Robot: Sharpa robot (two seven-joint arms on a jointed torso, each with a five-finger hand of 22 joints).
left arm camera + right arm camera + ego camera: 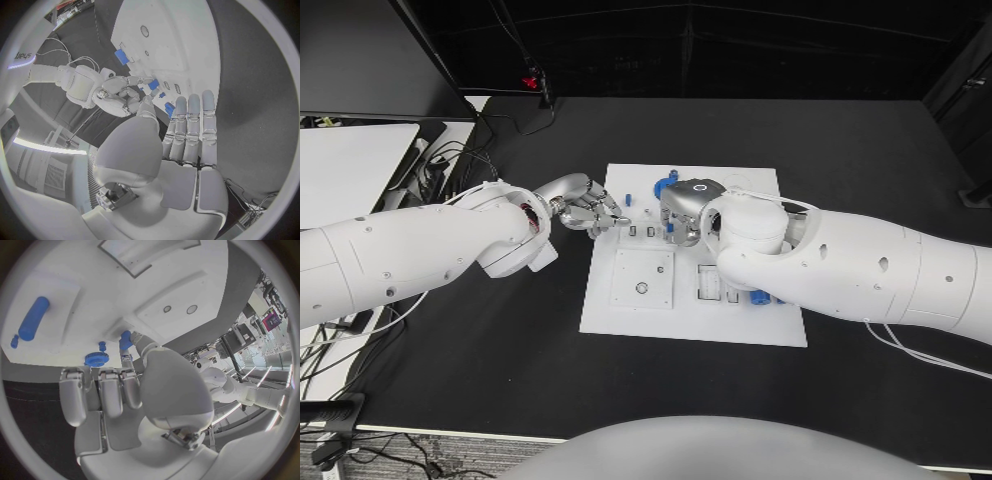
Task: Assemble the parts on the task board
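Observation:
The white task board lies in the middle of the black table. My right hand hovers over its far middle and pinches a small blue part at its fingertips; that part also shows in the left wrist view. My left hand is at the board's far left edge, its fingers stretched out side by side, with nothing in them. Another small blue part sits on the board just off those fingertips. A blue gear, a small blue peg and a blue cylinder rest on the board.
More blue parts stand at the board's far edge, and one lies under my right forearm. A raised white block with two holes occupies the board's left half. A white table and cables sit at the far left.

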